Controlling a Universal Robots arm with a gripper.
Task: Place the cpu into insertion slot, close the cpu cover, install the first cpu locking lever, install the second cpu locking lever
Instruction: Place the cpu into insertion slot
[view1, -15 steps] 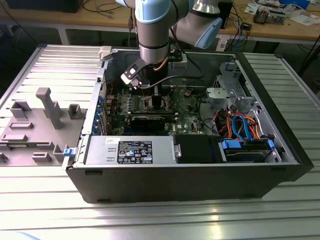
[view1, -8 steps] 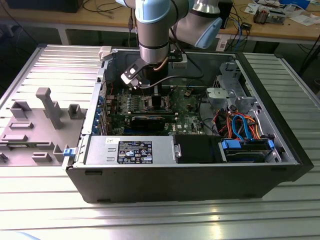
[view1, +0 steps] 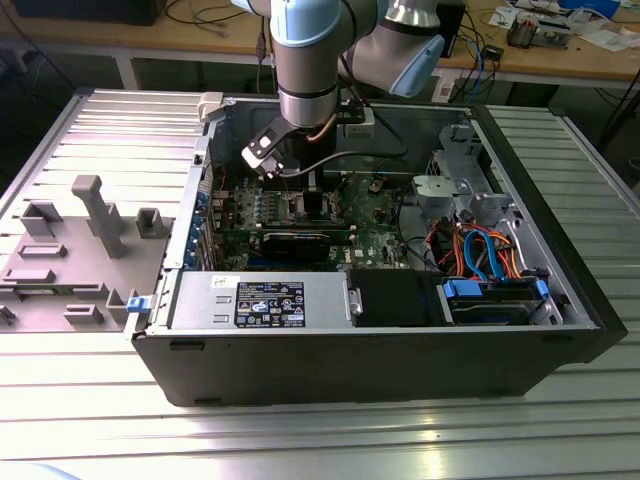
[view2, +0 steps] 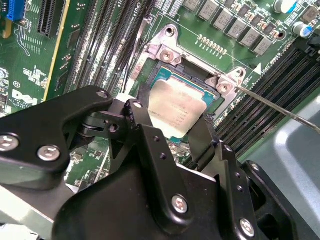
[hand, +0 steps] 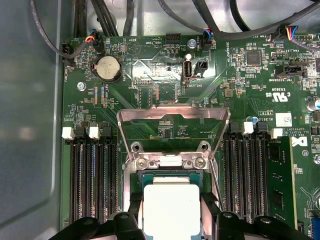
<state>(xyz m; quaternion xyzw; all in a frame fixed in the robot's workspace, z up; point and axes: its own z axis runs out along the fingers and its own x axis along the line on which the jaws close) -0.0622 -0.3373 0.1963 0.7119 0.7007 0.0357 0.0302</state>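
Currently: chip gripped at the open socket, seating not confirmed

**Findings.** The fingers (hand: 210, 210) are closed against two opposite edges of the chip (hand: 171, 210) and pinch it. The second wrist view shows the same grip. The chip lies directly over the socket (view2: 186, 70), and a strip of dark socket shows beyond one edge. Whether the chip is fully down or sits slightly proud cannot be told. The cover (hand: 172, 111) stands raised on its hinge. A thin lever (view2: 270, 107) hangs free beside the socket. In the exterior view the arm (view1: 310, 60) drops into the computer case (view1: 350, 370) at about ten o'clock from the case's middle. The power supply (view1: 260, 300) lies at six o'clock from the fingers. The case rests on the ribbed table (view1: 400, 445).

**Risks, as judged.**
1. Skewed seating: if the chip goes down tilted or turned off its keying, the fine contacts beneath it could bend. These seldom recover.
2. Dragging on release: uneven opening of the fingers could slide or lift the chip off square.
3. Excess downward force: pressing while the chip is misaligned could damage both chip and socket.
4. Cover fouling: the raised cover is close to the fingers, so a careless withdrawal could knock it down onto a chip that is not yet settled.
5. Lever snag: the free lever lies near the fingers' path.
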